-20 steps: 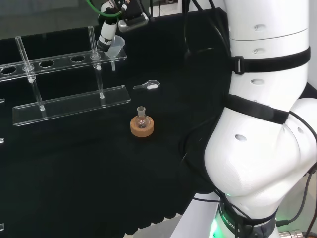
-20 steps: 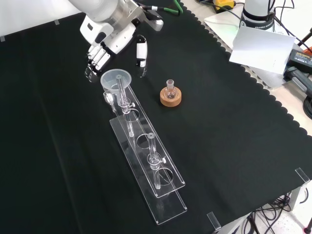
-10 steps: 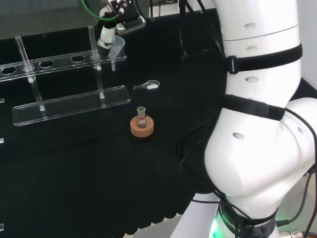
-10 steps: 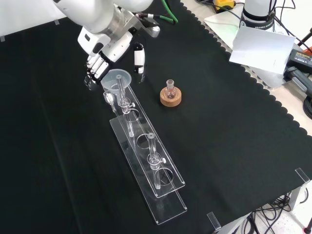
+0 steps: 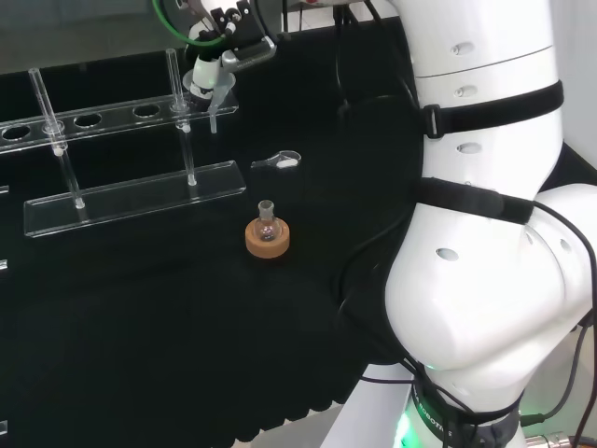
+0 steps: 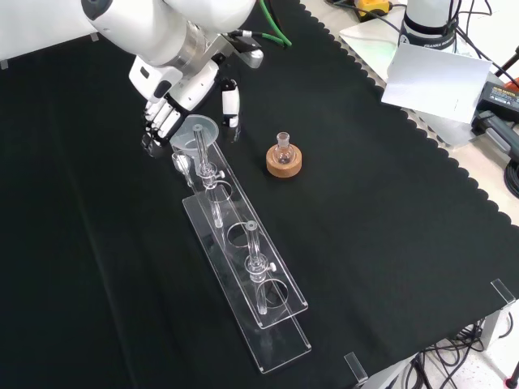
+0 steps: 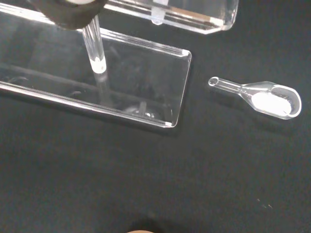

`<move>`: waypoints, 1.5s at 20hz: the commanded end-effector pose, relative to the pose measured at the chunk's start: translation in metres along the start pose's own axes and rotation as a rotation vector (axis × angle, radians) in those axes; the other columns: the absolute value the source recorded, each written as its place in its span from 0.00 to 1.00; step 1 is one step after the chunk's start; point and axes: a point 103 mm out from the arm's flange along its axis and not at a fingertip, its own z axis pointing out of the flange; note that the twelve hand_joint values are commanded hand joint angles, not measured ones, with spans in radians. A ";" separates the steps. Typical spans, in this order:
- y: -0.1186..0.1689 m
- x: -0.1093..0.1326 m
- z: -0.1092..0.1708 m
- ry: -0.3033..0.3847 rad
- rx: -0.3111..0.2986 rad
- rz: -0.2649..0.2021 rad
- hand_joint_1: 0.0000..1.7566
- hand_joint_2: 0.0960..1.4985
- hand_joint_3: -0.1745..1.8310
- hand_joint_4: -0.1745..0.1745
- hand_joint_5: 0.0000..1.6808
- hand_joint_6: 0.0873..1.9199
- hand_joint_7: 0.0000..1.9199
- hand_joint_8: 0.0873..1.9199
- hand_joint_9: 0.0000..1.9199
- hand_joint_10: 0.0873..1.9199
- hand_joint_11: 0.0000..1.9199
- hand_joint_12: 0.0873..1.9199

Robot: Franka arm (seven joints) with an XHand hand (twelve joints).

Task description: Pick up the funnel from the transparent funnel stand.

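One funnel [image 6: 197, 130] is seated in the end hole of the transparent funnel stand [image 6: 243, 267], at the end nearest the arm, so it's still on the rack. Its long axis is upright: the wide mouth is pointed up and the thin stem is pointed straight down through the upper rail toward the base plate, which is easiest to see in the head view [image 5: 216, 91]. In the front view the stand is laid out as a long clear rack running diagonally down the black cloth [image 6: 389, 243], with two thin clear posts holding the holed upper rail over the base. The hand [image 6: 166, 113] is placed right at the funnel's rim on the far side in the front view, fingers [image 6: 159, 123] bent down just beside the cone on its left and the thumb [image 6: 230, 101] hanging straight down on its right, so the funnel is bracketed but nothing is seen closed around it; whether the rim is actually touched can't be told. A small round flask [image 6: 282, 147] is parked on a cork ring [image 6: 285, 163] to the right of the stand in the front view, well apart from the hand. A little glass scoop with white powder [image 7: 265, 97] is lying flat on the cloth near the stand's end.
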 end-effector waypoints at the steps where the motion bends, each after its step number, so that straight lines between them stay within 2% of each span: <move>1: 0.001 -0.003 0.004 -0.001 -0.018 0.002 0.44 0.54 0.00 0.35 0.00 0.00 0.00 0.00 0.00 0.40 0.09 0.79; 6: 0.002 -0.003 0.006 -0.022 -0.051 0.019 0.44 0.55 0.00 0.33 0.04 0.00 0.05 0.00 0.05 0.43 0.09 0.79; 10: 0.001 -0.003 0.007 -0.054 -0.090 0.048 0.43 0.58 0.00 0.29 0.12 0.00 0.09 0.26 0.23 0.34 0.13 0.76; 13: -0.001 -0.001 0.006 -0.079 -0.132 0.072 0.43 0.60 0.00 0.28 0.20 0.00 0.17 0.34 0.33 0.30 0.18 0.73; 17: -0.010 0.003 -0.003 -0.141 -0.223 0.098 0.44 0.63 0.00 0.30 0.29 0.00 0.25 0.35 0.41 0.27 0.22 0.70; 19: -0.016 0.005 -0.012 -0.167 -0.247 0.103 0.45 0.64 0.00 0.31 0.31 0.00 0.27 0.35 0.42 0.26 0.23 0.69; 23: -0.033 0.008 -0.031 -0.188 -0.231 0.112 0.46 0.64 0.00 0.32 0.33 0.00 0.29 0.35 0.44 0.26 0.24 0.69; 26: -0.049 0.008 -0.043 -0.193 -0.210 0.131 0.46 0.65 0.00 0.31 0.33 0.00 0.29 0.35 0.44 0.25 0.25 0.68; 30: -0.074 0.005 -0.053 -0.191 -0.210 0.157 0.46 0.64 0.00 0.31 0.32 0.00 0.28 0.34 0.43 0.25 0.25 0.67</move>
